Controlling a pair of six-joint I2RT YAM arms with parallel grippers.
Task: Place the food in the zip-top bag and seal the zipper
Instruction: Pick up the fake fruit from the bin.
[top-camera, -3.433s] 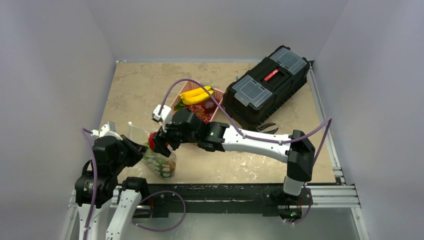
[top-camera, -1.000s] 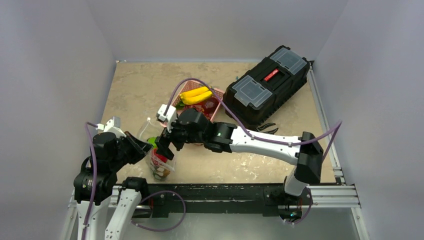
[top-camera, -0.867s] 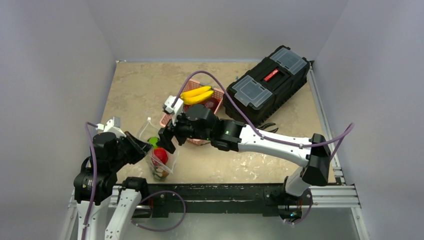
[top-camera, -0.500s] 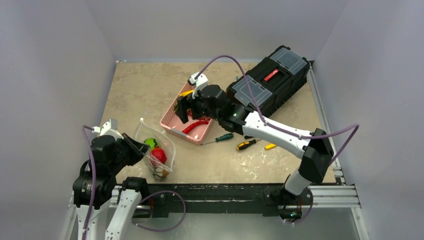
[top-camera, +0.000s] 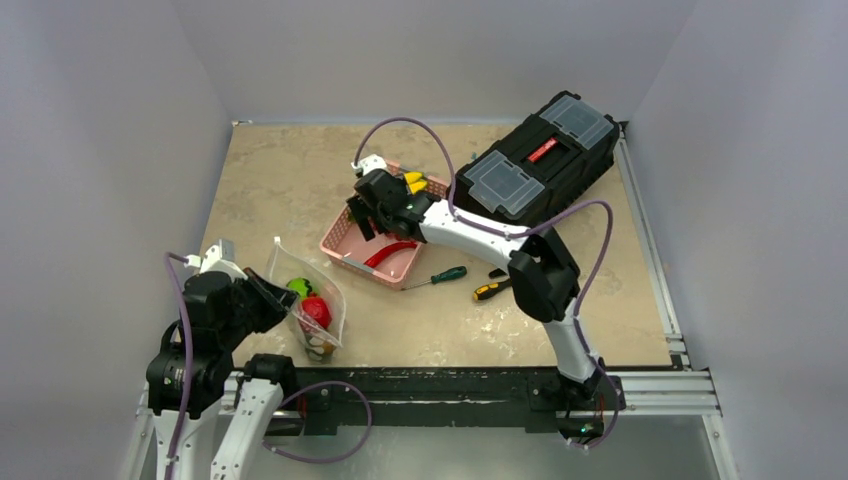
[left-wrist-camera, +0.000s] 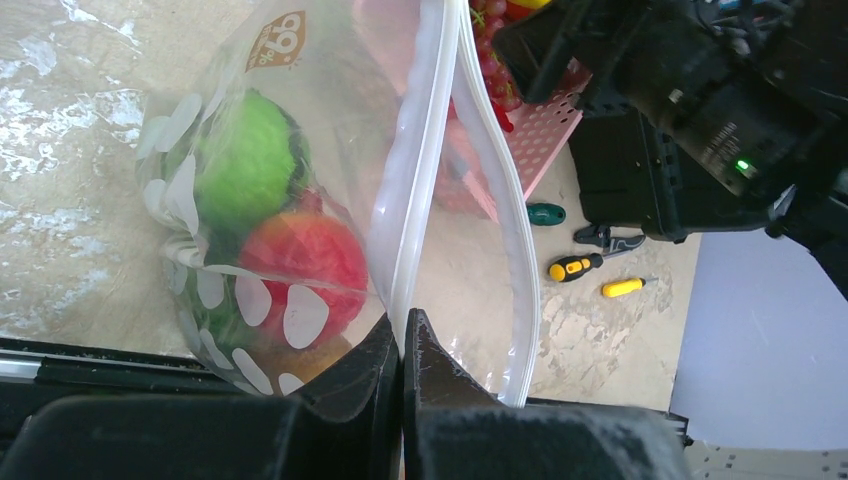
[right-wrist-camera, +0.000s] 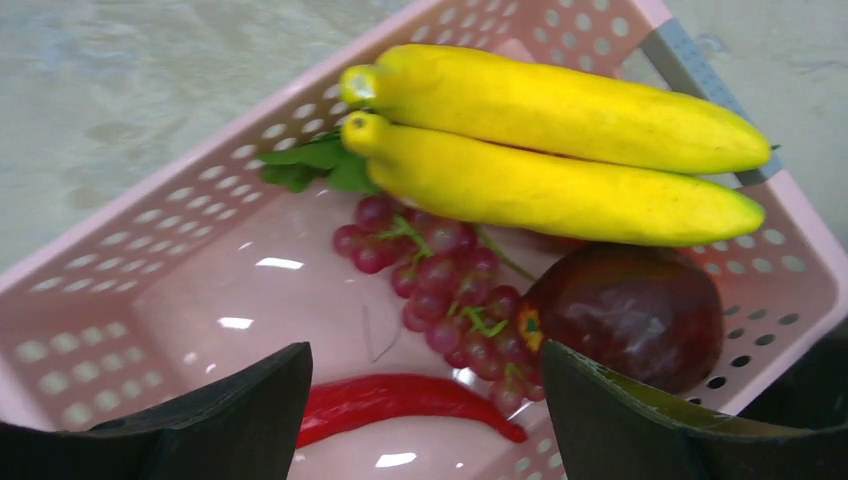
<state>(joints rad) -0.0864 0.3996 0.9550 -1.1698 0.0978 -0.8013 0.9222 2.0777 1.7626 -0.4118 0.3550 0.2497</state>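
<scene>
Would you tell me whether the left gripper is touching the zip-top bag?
Touching. The left wrist view shows the left gripper pinched shut on the zipper strip at the mouth of the zip-top bag, with no gap visible.

Beige marbled table (top-camera: 280, 170) carries a pink basket (top-camera: 343, 243), black toolbox (top-camera: 530, 170), green-handled screwdriver (top-camera: 447, 273), yellow-and-black-handled screwdriver (top-camera: 492, 290), and zip-top bag (top-camera: 330, 298) near the front edge.

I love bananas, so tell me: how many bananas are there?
2. Both lie side by side in the pink basket: one banana nearer its rim, the other banana beside the grapes. Another could hide underneath.
</scene>
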